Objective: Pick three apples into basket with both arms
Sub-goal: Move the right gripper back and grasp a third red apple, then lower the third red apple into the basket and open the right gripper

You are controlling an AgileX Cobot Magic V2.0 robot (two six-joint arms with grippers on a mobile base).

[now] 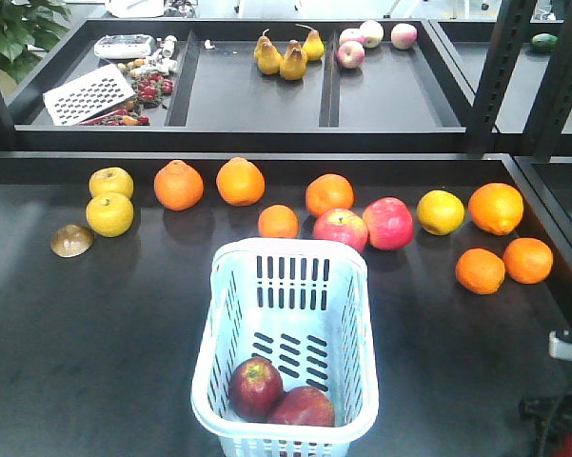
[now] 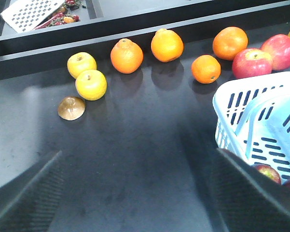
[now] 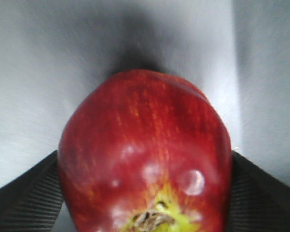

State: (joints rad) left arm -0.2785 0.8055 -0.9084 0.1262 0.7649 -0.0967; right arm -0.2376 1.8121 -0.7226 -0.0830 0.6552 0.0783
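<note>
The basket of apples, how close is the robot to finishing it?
Two dark red apples already lie in the basket. A third apple sits between the right gripper's fingers, apparently gripped. What is left is carrying it over and dropping it in. The left gripper holds nothing.

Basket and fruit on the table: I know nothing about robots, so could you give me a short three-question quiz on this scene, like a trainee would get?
1. How many dark red apples lie in the basket?
2. True or false: the left hand is holding an orange.
3. What sits between the fingers of the right hand? A: a pear. B: a dark red apple. C: an orange.

Key
1. Two, side by side at the near end.
2. False. Its fingers are spread with nothing between them.
3. B.
</note>
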